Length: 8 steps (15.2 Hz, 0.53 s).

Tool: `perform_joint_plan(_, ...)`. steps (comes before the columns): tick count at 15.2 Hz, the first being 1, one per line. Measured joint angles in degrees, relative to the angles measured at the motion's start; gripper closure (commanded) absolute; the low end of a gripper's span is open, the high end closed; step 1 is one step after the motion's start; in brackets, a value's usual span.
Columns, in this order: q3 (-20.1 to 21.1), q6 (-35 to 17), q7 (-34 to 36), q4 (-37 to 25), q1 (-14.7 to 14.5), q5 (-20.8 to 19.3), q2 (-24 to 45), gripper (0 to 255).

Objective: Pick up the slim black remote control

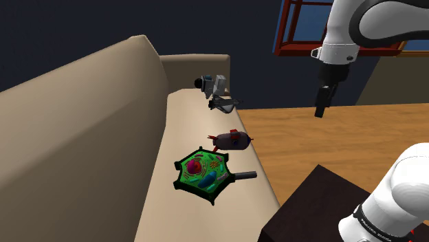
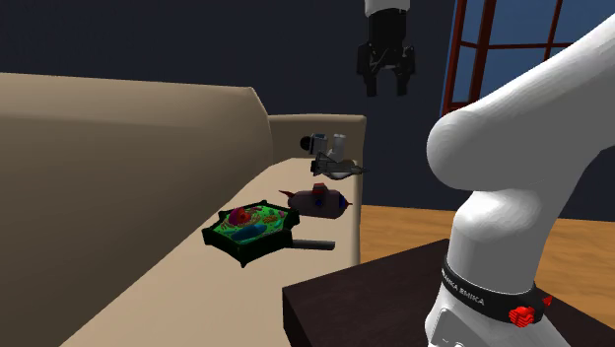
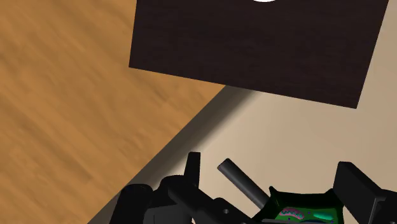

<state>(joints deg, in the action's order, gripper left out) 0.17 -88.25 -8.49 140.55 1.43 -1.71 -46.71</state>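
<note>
The slim dark grey remote (image 1: pixel 245 175) lies on the beige sofa seat (image 1: pixel 185 117) near its front edge, one end tucked under a green cell model (image 1: pixel 203 172). It also shows as a thin bar (image 2: pixel 311 242) beside the model, and as a short dark rod (image 3: pixel 240 182) between the fingers' lines, far below them. My black gripper (image 1: pixel 321 110) hangs high in the air, off the sofa's front edge, over the wood floor. Its fingers (image 2: pixel 375 84) stand apart with nothing between them, so the gripper (image 2: pixel 386 89) (image 3: pixel 270 164) is open.
On the seat behind the cell model (image 2: pixel 248 227) lie a dark red-finned toy (image 1: pixel 232 140) and grey toys (image 1: pixel 216 93) near the sofa's arm. The dark stand (image 1: pixel 309 206) sits close to the sofa's front; wood floor (image 1: pixel 344 130) lies beyond.
</note>
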Motion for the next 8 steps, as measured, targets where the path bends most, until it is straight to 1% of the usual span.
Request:
perform_joint_plan(1,0.0,0.0,0.0,0.0,0.0,0.0,0.0,0)
perform_joint_plan(3,-0.32,-2.56,-1.11,1.46,-0.4,-0.17,1.15,0)
perform_joint_plan(5,-0.77,-6.0,-2.77,2.85,-1.01,-0.39,3.18,0)
perform_joint_plan(8,-1.78,-13.04,-5.75,5.74,-1.85,-0.92,7.33,0)
